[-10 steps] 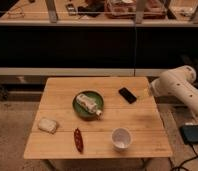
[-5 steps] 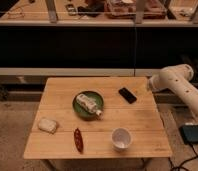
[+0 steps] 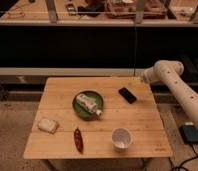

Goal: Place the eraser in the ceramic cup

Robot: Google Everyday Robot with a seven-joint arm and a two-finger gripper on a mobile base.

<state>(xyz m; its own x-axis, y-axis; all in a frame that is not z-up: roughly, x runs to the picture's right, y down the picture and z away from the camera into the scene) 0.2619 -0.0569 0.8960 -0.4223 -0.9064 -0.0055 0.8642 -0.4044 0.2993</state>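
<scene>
Black eraser (image 3: 127,95) lies flat on the wooden table (image 3: 62,95) toward its far right, well apart from the upright white cup (image 3: 121,138) near the front edge, gripper (image 3: 144,76) just beyond the eraser at the table's far-right edge, can't tell whether it's apart or together.

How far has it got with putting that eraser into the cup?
Nothing looks done yet: the eraser lies flat on the table, apart from the ceramic cup, which stands upright near the front edge. In hand: the gripper hangs by the table's far right corner, beyond the eraser, not touching it. Left: grasp the eraser, carry it over, drop it in the cup.
</scene>
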